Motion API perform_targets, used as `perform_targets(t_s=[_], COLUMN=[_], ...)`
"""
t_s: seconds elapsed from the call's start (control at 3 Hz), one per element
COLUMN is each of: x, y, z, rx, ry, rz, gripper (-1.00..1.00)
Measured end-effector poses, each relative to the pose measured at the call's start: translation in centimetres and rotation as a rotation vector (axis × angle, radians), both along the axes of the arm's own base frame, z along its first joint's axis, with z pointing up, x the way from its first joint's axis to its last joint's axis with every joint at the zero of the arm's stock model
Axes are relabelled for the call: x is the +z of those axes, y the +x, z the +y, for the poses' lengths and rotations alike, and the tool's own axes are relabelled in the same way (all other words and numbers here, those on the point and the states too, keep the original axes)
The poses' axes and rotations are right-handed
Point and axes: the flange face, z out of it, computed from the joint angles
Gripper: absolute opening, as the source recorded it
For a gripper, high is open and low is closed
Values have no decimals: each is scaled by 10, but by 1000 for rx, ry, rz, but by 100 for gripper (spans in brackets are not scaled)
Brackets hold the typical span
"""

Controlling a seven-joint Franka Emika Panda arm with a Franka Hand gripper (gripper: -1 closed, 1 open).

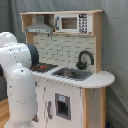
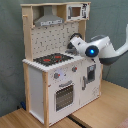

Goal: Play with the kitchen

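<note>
Robot arm (image 1: 17, 80) fills the near left of the first exterior view, its white links standing in front of the kitchen's (image 1: 75, 95) left end. In the second exterior view the arm (image 2: 100, 47) comes in from the second exterior view's right and reaches over the counter, its end above the far part of the worktop beside the stovetop (image 2: 52, 59). The claw is hidden in both exterior views, so I cannot tell whether it is spread or pressed together.

Behind the arm, the kitchen stands upright on a wooden floor (image 2: 95, 112) against a grey curtain (image 1: 115, 45). Its black stovetop with red burners lies near the sink (image 1: 72, 73), and the black faucet (image 1: 85, 59) rises at the sink's back edge. Higher up, the grey hood (image 1: 40, 25) and the small microwave (image 1: 73, 23) sit side by side under the top shelf. The oven door (image 2: 64, 95) faces the second exterior view.
</note>
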Motion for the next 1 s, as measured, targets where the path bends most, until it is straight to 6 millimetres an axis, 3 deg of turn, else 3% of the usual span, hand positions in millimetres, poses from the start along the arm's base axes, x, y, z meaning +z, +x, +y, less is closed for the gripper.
perform_targets(t_s=[1.0], x=[-40], y=[-38], z=[26], rx=[211], ry=[-66], rz=[-189], gripper=[100])
